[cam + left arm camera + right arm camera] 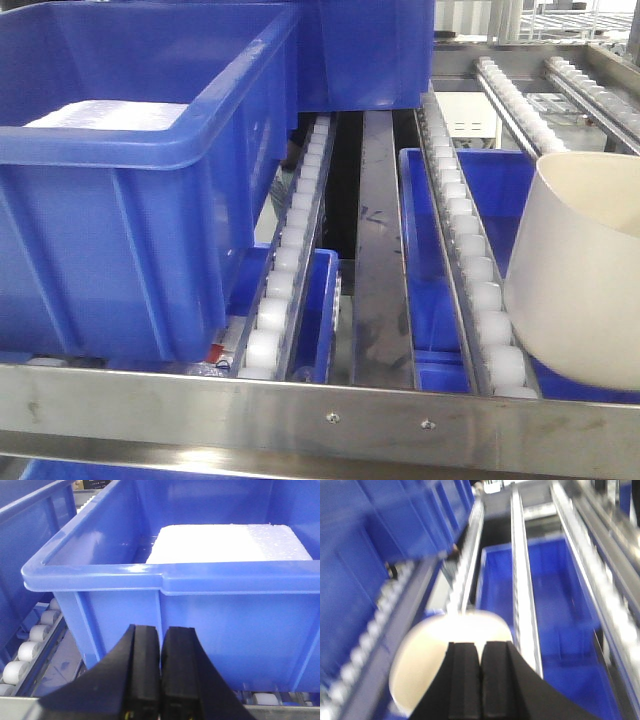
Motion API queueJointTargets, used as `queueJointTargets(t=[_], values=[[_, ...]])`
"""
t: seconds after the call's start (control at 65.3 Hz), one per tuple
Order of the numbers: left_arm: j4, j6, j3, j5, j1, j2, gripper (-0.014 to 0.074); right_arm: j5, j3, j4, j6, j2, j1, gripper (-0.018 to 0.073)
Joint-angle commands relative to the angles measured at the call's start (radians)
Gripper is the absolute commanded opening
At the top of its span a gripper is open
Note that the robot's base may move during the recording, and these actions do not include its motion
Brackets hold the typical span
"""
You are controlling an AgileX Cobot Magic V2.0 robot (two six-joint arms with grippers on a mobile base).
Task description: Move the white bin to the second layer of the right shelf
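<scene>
The white bin (580,270), glossy cream and tapered, hangs tilted at the right over a roller lane (478,270) of the right shelf second layer, behind its steel front rail (300,410). In the right wrist view the white bin (435,655) lies just beyond my right gripper (481,645), whose black fingers are pressed together on the bin's wall. My left gripper (161,630) is shut on nothing, close in front of a blue crate's (210,615) wall. Neither gripper shows in the front view.
A large blue crate (130,200) holding a white block (110,115) fills the left lanes, with a second crate (365,50) behind it. More blue crates (510,180) sit on the level below. Further roller lanes (520,100) run at the far right.
</scene>
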Motion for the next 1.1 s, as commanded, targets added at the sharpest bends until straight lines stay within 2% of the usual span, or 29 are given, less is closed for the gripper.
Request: queueJointTargets(t=[0.0, 0.138, 0.184, 0.429, 0.643, 1.087], values=[[-0.006, -0.005, 0.037, -0.085, -0.004, -0.016, 0.0085, -0.088, -0.009, -0.003, -0.070, -0.012, -0.006, 0.0051], [-0.006, -0.005, 0.037, -0.085, -0.004, -0.016, 0.0085, -0.112, 0.025, -0.002, -0.232, -0.046, -0.006, 0.0051], [-0.006, -0.005, 0.037, -0.085, -0.004, -0.016, 0.0085, -0.124, 0.039, -0.002, -0.253, -0.056, -0.006, 0.0051], [-0.006, -0.005, 0.037, -0.085, -0.004, -0.016, 0.0085, -0.202, 0.143, -0.002, -0.254, -0.154, -0.006, 0.0051], [-0.006, -0.005, 0.037, -0.085, -0.004, -0.016, 0.0085, -0.271, 0.216, -0.002, -0.250, -0.151, -0.006, 0.0051], [-0.006, -0.005, 0.037, -0.085, -0.004, -0.016, 0.0085, -0.270, 0.216, -0.002, -0.239, -0.151, -0.006, 0.0051]])
